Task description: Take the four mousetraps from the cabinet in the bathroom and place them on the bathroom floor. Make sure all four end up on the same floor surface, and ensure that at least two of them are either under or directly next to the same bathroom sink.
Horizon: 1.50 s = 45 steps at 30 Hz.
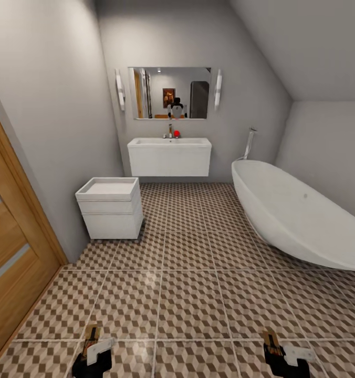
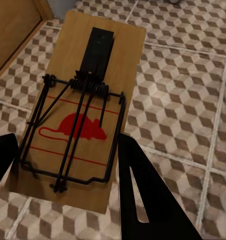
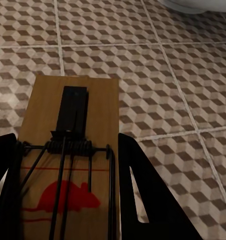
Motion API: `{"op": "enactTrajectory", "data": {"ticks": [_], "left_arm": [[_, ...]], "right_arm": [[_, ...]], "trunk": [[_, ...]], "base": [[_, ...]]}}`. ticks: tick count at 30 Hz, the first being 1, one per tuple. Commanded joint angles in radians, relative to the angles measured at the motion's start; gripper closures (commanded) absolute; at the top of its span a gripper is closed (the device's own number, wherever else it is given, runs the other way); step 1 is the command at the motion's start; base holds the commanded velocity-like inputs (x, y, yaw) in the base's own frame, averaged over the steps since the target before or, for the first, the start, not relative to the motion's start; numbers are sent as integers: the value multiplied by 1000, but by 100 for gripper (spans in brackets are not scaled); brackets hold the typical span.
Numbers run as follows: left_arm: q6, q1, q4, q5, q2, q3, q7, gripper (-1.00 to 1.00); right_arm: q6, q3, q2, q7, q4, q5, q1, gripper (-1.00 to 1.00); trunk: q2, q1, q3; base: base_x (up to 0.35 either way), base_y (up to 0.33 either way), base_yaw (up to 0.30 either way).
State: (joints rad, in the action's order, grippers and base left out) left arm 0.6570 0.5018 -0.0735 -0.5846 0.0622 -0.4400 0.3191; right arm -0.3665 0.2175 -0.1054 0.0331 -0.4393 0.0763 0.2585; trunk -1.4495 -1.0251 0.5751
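Two mousetraps are in view, one clamped in the left gripper point(image 2: 67, 165) and one in the right gripper point(image 3: 67, 170), both carried low and near over the bathroom floor point(image 1: 188, 294). The left mousetrap point(image 2: 82, 115) and the right mousetrap point(image 3: 67, 150) look light, flat and stiff, so the plain wooden edges are the best place to hold, away from the springy wire. One bathroom sink point(image 1: 169, 156) hangs on the far wall, with one white bathtub point(image 1: 298, 215) on the right.

Grey walls point(image 1: 51, 105) and a sloped ceiling point(image 1: 303, 42) enclosed the room. Ahead of the pincers, a mirror point(image 1: 169, 93) between two lamps point(image 1: 119, 89) hung on the far wall. A white drawer unit point(image 1: 110, 208) stood ahead to the left, a white tub point(image 1: 298, 215) to the right, a wooden door point(image 1: 9, 252) at far left.
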Motion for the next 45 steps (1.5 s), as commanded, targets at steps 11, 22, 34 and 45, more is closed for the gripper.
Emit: {"op": "enactTrajectory", "data": {"ticks": [11, 22, 34, 45], "left_arm": [[5, 1, -4, 2, -54, -7, -204, 100], [3, 1, -5, 2, -68, -7, -210, 100], [3, 1, -5, 2, -67, -8, -211, 100], [2, 1, -5, 2, -67, -8, -211, 100]], "right_arm": [[-4, 2, 5, 1, 32, 5, 1, 100], [-5, 2, 6, 1, 39, 5, 1, 100], [-5, 2, 11, 1, 39, 3, 1, 100], [-5, 2, 19, 0, 39, 5, 1, 100]], "trunk": [[-1, 0, 1], [-1, 0, 1], [-1, 0, 1], [-1, 0, 1]], "base": [[168, 0, 0], [327, -39, 0], [334, -38, -48], [337, 0, -8]]}}
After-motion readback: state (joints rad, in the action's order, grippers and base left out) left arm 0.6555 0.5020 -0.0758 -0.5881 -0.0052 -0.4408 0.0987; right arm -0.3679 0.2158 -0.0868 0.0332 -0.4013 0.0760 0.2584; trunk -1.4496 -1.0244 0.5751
